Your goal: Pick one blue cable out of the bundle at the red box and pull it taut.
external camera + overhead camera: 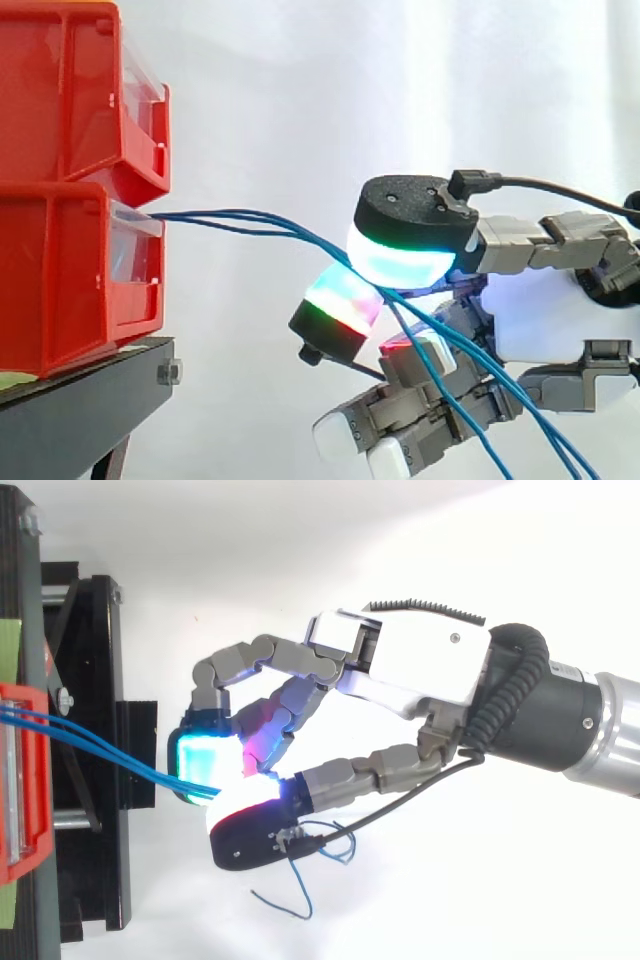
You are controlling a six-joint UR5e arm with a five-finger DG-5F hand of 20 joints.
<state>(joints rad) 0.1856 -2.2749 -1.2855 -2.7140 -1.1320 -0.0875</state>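
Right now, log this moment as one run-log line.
hand: shut on blue cables | pinch: between glowing pads | source: lower red bin | span: slightly bowed | single cable isolated: cannot tell

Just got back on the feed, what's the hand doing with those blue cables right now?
The hand sits a little way off the lower red bin, its glowing fingertips pinched together on the blue cables that come out of the bin's front. I cannot tell whether it holds one cable or several. The cables reach the hand in a gentle curve rather than a straight line, so they are not yet taut. Their free lengths hang down past the hand.
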